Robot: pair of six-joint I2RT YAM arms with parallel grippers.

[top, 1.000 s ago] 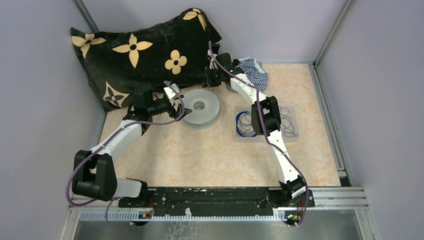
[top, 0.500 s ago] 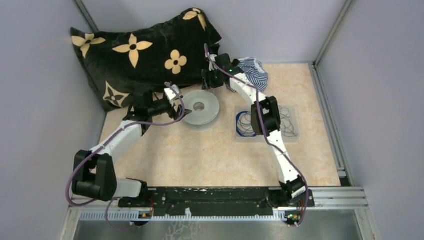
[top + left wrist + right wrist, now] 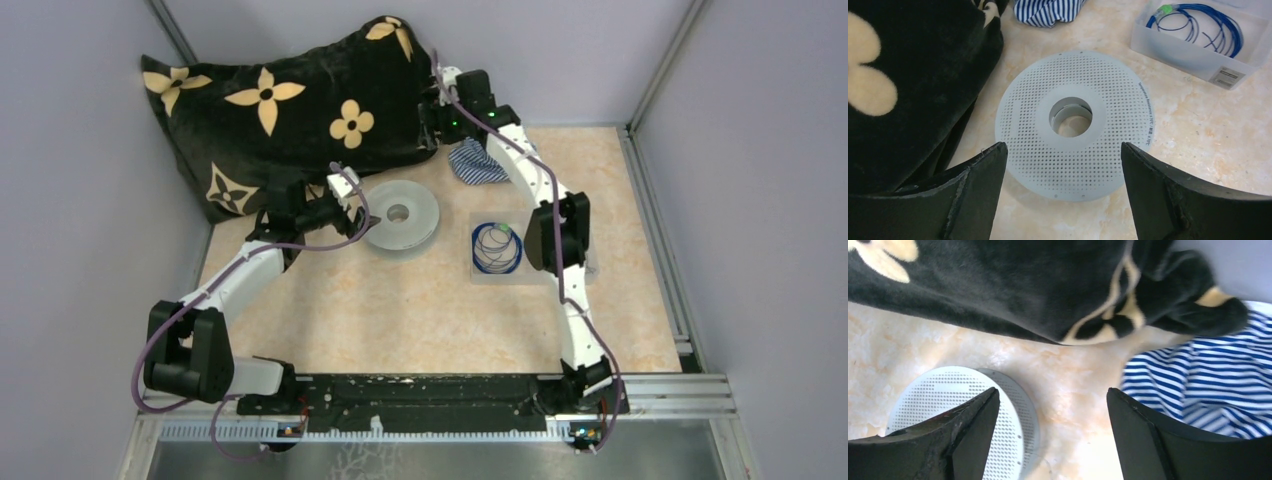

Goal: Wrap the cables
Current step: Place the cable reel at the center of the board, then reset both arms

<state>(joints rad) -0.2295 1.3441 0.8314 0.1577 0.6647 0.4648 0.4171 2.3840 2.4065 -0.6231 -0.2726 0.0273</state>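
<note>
Cables [image 3: 497, 247], a round blue coil in a clear tray [image 3: 482, 277] on the desk [image 3: 400, 310], lie 3 o'clock from the left jaws, past the spool [image 3: 400, 215], and 5 o'clock from the right jaws; both pairs gape empty.

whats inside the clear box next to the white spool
A ring-like coil of thin blue cable with a green bit lies in the clear box. The box's right part is covered by the right arm, so anything there cannot be seen.
</note>
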